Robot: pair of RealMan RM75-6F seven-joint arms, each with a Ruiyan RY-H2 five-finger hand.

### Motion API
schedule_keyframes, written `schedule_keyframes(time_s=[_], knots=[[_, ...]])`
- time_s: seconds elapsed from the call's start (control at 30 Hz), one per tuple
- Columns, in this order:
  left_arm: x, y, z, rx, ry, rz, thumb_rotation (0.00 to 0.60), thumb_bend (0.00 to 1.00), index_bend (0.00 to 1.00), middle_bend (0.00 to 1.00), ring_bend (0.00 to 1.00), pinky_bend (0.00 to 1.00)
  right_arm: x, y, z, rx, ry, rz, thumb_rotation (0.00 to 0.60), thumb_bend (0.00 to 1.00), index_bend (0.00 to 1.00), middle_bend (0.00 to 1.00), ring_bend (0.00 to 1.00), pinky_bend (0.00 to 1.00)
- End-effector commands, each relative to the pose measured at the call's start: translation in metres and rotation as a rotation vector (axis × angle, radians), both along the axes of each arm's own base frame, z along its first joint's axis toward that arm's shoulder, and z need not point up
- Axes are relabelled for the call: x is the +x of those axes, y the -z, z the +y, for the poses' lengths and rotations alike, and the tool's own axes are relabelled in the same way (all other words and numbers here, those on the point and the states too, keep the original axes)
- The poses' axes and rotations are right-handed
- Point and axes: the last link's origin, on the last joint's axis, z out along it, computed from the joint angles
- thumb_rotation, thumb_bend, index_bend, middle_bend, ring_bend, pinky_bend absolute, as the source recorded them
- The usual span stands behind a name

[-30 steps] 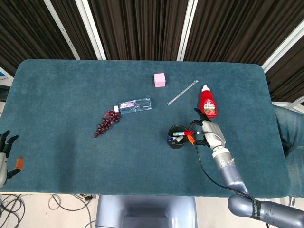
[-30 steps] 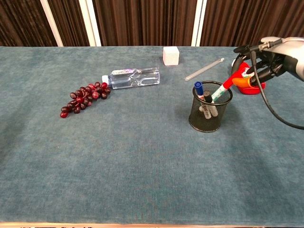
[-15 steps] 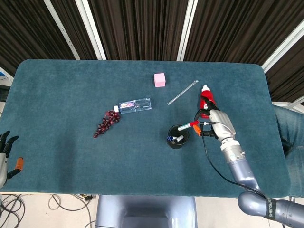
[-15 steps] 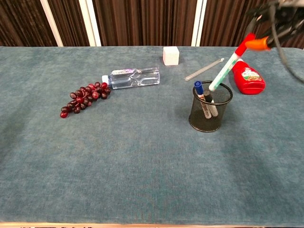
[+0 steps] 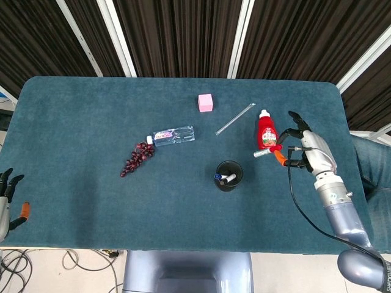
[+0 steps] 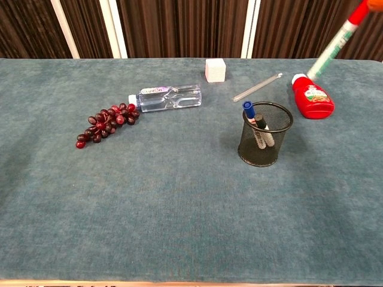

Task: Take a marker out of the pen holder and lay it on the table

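My right hand grips a red-capped marker by its cap end, high in the air to the right of the black mesh pen holder. In the head view the marker slants down-left over the ketchup bottle's lower edge, fully clear of the holder. The chest view shows the marker at the top right corner, with only the orange thumb tip of the hand. A blue-capped marker and a dark one stay in the holder. My left hand hangs off the table's left edge with its fingers apart, holding nothing.
A red ketchup bottle lies right of the holder. A clear straw and a pink cube lie behind it. A flat water bottle and dark grapes lie to the left.
My right hand has lifted the red-capped marker up and to the right, fully out of the pen holder. The left hand has not moved.
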Motion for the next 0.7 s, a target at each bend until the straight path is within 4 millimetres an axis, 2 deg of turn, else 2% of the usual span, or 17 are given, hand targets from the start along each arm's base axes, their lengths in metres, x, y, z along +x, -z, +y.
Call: schedule_keyframes(time_s=[0.03, 0.1, 0.33, 0.5, 0.7], knots=[[0.000, 0.000, 0.000, 0.002, -0.001, 0.002, 0.600, 0.43, 0.14, 0.02, 0.00, 0.00, -0.023, 0.010, 0.004, 0.025, 0.046, 0.012, 0.600, 0.53, 0.69, 0.00, 0.08, 0.20], [-0.001, 0.000, 0.000, 0.003, -0.003, 0.002, 0.600, 0.43, 0.14, 0.01, 0.00, 0.00, -0.034, 0.021, 0.004, 0.027, 0.055, 0.010, 0.600, 0.53, 0.69, 0.00, 0.08, 0.20], [-0.001, 0.000, 0.000, 0.001, -0.003, 0.006, 0.600, 0.43, 0.14, 0.02, 0.00, 0.00, -0.053, 0.042, -0.003, 0.044, 0.087, -0.009, 0.600, 0.53, 0.69, 0.00, 0.08, 0.20], [-0.001, 0.000, 0.001, 0.001, -0.004, 0.007, 0.600, 0.43, 0.14, 0.02, 0.00, 0.00, -0.059, 0.052, -0.007, 0.052, 0.101, -0.009, 0.600, 0.53, 0.69, 0.00, 0.08, 0.20], [-0.001, 0.000, 0.001, 0.002, -0.004, 0.007, 0.600, 0.43, 0.14, 0.02, 0.00, 0.00, -0.058, 0.059, -0.006, 0.068, 0.091, 0.007, 0.600, 0.51, 0.69, 0.00, 0.08, 0.20]])
